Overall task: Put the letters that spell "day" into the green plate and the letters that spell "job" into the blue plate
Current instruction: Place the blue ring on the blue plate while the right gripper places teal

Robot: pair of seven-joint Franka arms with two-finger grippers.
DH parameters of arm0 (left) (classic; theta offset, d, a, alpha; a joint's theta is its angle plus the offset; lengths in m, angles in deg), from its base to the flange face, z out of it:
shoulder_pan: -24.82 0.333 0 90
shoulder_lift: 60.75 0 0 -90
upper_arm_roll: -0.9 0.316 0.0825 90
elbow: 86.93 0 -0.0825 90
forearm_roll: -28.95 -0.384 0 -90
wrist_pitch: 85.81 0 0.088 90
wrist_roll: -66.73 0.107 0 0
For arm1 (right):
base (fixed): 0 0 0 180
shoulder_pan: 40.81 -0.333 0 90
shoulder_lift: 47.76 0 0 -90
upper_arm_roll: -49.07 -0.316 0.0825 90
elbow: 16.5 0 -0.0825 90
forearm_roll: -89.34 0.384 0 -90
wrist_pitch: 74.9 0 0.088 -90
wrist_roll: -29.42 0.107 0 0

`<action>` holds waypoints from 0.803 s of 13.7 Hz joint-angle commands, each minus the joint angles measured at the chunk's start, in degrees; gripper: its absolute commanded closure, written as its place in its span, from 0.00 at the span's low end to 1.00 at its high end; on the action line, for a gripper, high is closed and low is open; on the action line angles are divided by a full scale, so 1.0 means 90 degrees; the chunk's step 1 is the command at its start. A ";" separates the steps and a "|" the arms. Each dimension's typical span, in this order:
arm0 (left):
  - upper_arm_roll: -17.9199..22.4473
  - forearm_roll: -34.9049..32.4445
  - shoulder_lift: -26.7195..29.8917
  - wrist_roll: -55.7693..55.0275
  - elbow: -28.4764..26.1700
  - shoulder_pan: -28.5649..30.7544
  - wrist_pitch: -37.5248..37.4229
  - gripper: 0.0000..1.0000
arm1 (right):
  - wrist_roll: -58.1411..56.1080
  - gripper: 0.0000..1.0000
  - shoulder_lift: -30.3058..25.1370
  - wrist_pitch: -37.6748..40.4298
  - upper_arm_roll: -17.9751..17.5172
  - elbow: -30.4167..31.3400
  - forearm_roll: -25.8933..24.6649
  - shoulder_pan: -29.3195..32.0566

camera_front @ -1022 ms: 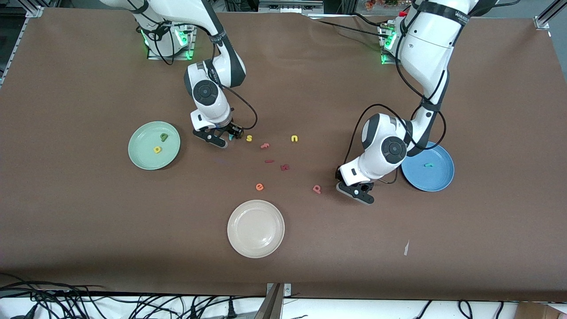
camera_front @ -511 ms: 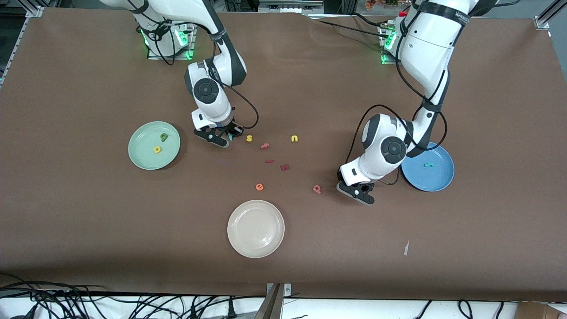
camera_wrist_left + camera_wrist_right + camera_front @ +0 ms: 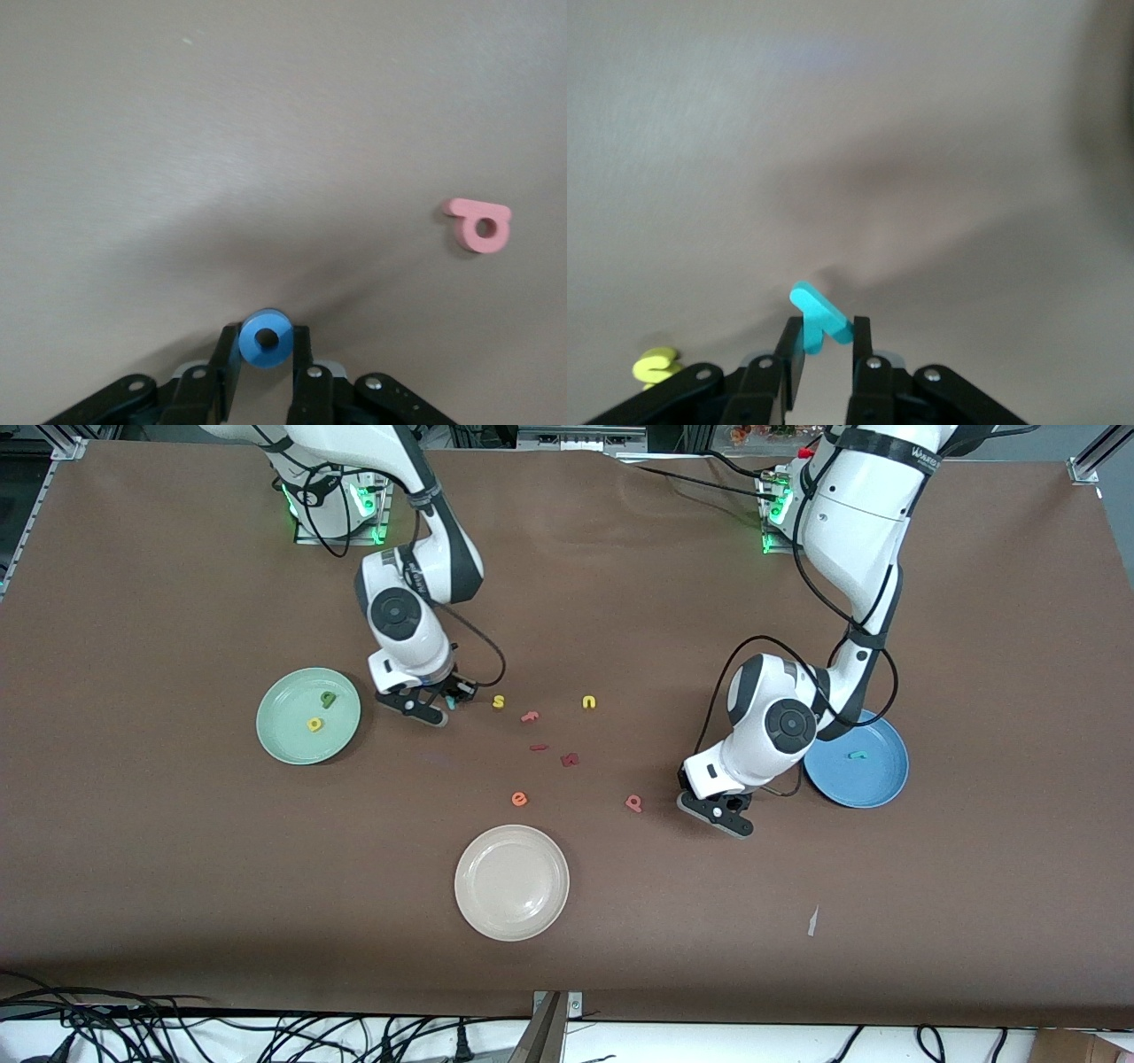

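Observation:
My right gripper (image 3: 440, 708) is shut on the teal-blue y (image 3: 819, 320), over the table between the green plate (image 3: 288, 737) and the yellow s (image 3: 499, 701). A green a (image 3: 328, 699) and a yellow d (image 3: 314, 724) lie in that plate. Beside the blue plate (image 3: 875, 781), my left gripper (image 3: 724, 812) is shut on the blue ring-shaped o (image 3: 266, 338) just above the table. A teal j (image 3: 856, 755) lies in the blue plate. The pink-red p (image 3: 633, 803) lies on the table close to the left gripper and also shows as the p (image 3: 479, 225) in the left wrist view.
Loose letters lie mid-table: a yellow u (image 3: 589, 702), a pink f (image 3: 530, 715), two dark red pieces (image 3: 570, 760) and an orange e (image 3: 519, 799). A cream-white plate (image 3: 512, 882) sits nearer the front camera. A paper scrap (image 3: 812, 921) lies toward the left arm's end.
The right gripper shut on the y and carried it toward the green plate. The left gripper closed on the o and shifted slightly toward the blue plate.

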 commanded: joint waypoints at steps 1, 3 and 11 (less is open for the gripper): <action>0.0053 -0.0174 0.0721 0.0012 -0.0495 0.0303 -0.0279 0.83 | -0.1316 0.90 -0.0451 0.0880 0.0771 -0.0084 0.0112 -0.0025; 0.0034 -0.0184 0.1404 0.0118 -0.1138 0.0761 -0.0347 0.82 | -0.2360 0.90 -0.0559 0.1221 0.1375 -0.0074 0.0112 -0.0025; 0.0024 -0.0611 0.2618 0.1486 -0.2742 0.2306 -0.0943 0.74 | -0.5411 0.90 -0.0043 0.1097 0.2385 0.0248 0.0122 0.0833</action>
